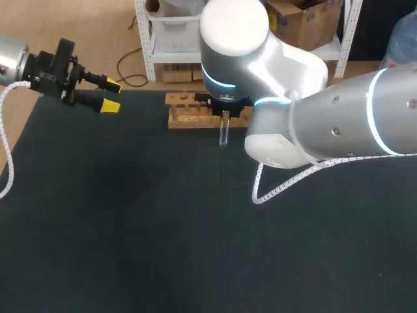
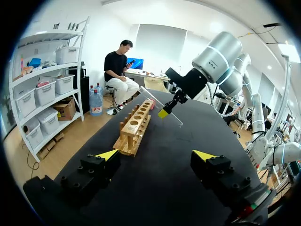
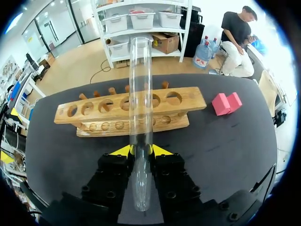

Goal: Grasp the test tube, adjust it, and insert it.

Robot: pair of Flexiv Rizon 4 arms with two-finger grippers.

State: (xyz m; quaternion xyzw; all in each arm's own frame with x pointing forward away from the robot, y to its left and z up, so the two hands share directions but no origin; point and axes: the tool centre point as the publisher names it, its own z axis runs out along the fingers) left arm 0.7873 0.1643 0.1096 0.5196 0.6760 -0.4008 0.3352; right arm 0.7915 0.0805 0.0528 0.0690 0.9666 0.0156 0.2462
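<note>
Test tube [image 3: 141, 94] inside right end effector [image 3: 141, 150] grip

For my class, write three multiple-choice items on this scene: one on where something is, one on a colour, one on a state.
1. Where is the test tube? A lying flat; B standing in a beaker; C between the right gripper's fingers.
2. What colour is the block beside the wooden rack? A pink; B green; C blue.
3. How is the left gripper? A shut on a lid; B open, holding nothing; C shut on a cloth.
Answers: 1 C, both yellow tips press the tube's sides; 2 A, it shows pink in the right wrist view; 3 B, its fingers stand wide apart with nothing between them.
</note>
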